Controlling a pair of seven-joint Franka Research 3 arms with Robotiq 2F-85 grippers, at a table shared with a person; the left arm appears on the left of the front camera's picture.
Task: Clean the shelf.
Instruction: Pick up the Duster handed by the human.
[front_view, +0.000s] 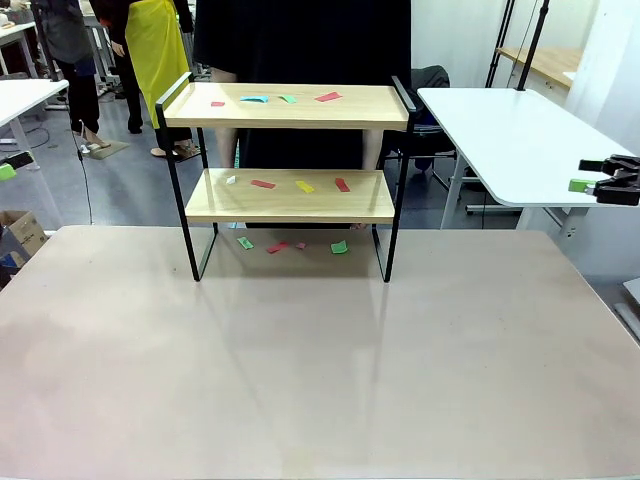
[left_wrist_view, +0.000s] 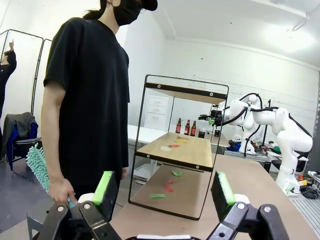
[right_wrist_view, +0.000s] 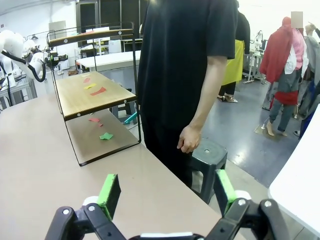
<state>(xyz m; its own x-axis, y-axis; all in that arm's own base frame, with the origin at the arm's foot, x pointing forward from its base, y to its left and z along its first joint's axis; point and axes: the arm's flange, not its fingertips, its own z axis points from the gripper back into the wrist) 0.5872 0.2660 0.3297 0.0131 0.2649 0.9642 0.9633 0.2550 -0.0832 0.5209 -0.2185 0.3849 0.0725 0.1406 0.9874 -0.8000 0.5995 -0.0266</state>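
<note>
The shelf (front_view: 290, 195) stands at the table's far middle, with two light wood boards in a black frame. Coloured paper scraps lie on its top board (front_view: 327, 97), on its lower board (front_view: 305, 186) and on the table beneath it (front_view: 339, 247). My left gripper (left_wrist_view: 164, 190) is open and empty, far off the shelf (left_wrist_view: 175, 150), and shows at the front view's left edge (front_view: 10, 166). My right gripper (right_wrist_view: 167, 192) is open and empty too, beyond the table's right side (front_view: 585, 176). A person behind the shelf holds a teal duster (left_wrist_view: 37, 167) low in one hand.
A white table (front_view: 520, 140) stands to the right, another (front_view: 25, 95) to the left. A dark stool (right_wrist_view: 207, 150) stands by the person's free hand (right_wrist_view: 189, 140). The beige table (front_view: 320, 350) spreads bare in front of the shelf. Other people stand farther back.
</note>
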